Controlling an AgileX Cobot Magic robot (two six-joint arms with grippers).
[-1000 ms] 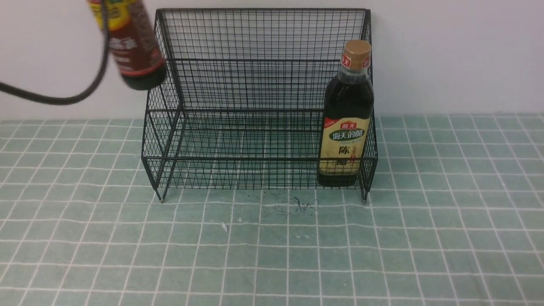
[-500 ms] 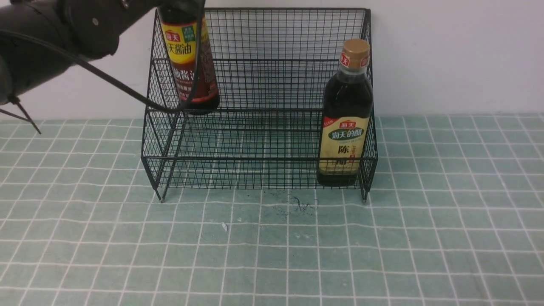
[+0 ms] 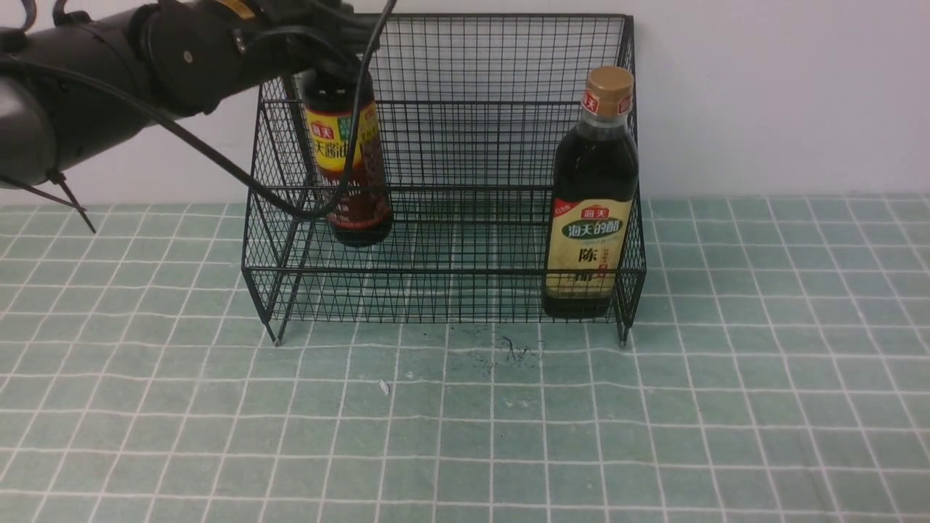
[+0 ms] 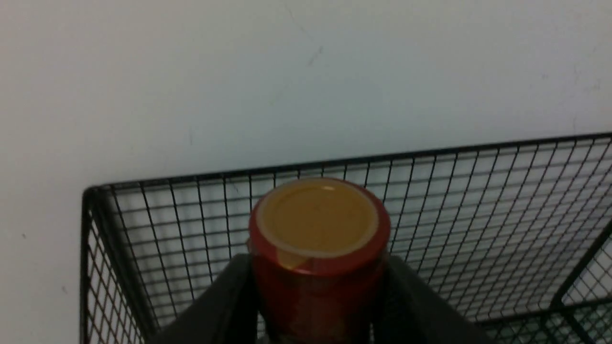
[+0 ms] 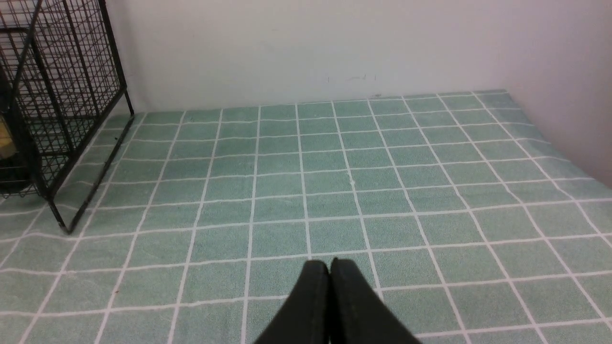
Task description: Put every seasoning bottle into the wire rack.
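Left claw pinches the slim bottle by its neck, just under the red cap. The bottle hangs directly below the claw, long axis nearly upright, cap up, base inside the rack's left end (seemingly not yet resting). Right claw, pressed together, sits well apart.

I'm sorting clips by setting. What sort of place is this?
Probably a staged kitchen-style test bench: green checked cloth, bare white wall, a wire rack, a slim seasoning bottle and a wider seasoning bottle.

Two seasoning bottles, slim bottle and wider bottle, one wire rack, one checked cloth.
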